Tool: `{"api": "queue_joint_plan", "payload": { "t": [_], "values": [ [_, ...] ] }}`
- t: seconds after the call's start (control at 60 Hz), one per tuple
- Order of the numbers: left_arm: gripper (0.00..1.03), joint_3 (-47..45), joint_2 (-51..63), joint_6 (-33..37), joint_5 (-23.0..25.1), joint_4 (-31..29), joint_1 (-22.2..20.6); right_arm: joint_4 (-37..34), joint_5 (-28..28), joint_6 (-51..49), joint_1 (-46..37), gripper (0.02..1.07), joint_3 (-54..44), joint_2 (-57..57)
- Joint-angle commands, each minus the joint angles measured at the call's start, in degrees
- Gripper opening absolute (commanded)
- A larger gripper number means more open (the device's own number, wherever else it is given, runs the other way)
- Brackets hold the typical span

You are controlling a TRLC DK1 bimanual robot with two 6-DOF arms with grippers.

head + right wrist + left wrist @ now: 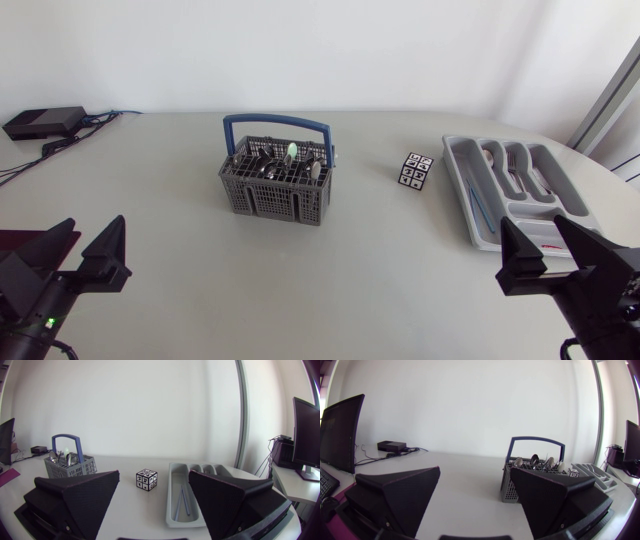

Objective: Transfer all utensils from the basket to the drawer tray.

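Left gripper (95, 226) and right gripper (533, 225) sit wide open and empty at the near edge of the table (350, 285), seemingly poised to start, as utensils (277, 164) stand bunched in the basket (274, 196) at mid-table, well apart from the drawer tray (463, 196) on the right side

The left gripper (95, 224) and right gripper (532, 224) hover well above the table, each with its 2 fingers spread wide.

I see a black-and-white patterned cube (416, 170) right of centre, and a black box (45, 122) with cables (100, 120) far left.
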Motion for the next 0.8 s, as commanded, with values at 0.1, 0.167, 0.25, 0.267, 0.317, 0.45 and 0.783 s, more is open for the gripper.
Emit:
{"api": "queue_joint_plan", "payload": {
  "t": [0.1, 0.167, 0.25, 0.267, 0.317, 0.45, 0.783],
  "values": [
    [0.97, 1.58, -0.45, -0.21, -0.7, -0.84, 0.71, -0.2, 0.25, -0.16, 0.63, 1.02, 0.06, 0.54],
    [0.97, 2.29, -0.45, -0.21, -0.7, -0.84, 0.71, -0.03, 0.17, -0.16, 0.72, 1.02, 0.59, 0.98],
    [0.96, 3.69, -0.1, -0.3, -0.79, -0.84, 0.8, 0.06, 0.25, -0.08, 1.34, 1.02, 1.91, 2.56],
    [0.96, 4.31, 0.25, -0.3, -0.79, -0.75, 0.8, 0.24, 0.25, -0.08, 1.43, 1.02, 2.61, 3.62],
    [0.96, 5.71, 1.75, -0.47, -0.79, -0.67, 0.8, 1.11, 0.25, -0.08, 1.51, 1.02, 4.1, 6.34],
    [0.96, 11.34, 10.97, -1.88, -0.79, -0.23, 0.27, 4.63, -0.19, -0.08, 1.95, 1.02, 8.85, 17.33],
    [0.96, 26.9, 40.42, -3.02, -1.32, -3.57, -5.09, 6.04, -1.15, 0.71, 6.79, 1.02, 25.11, 49.23]
  ]
}}
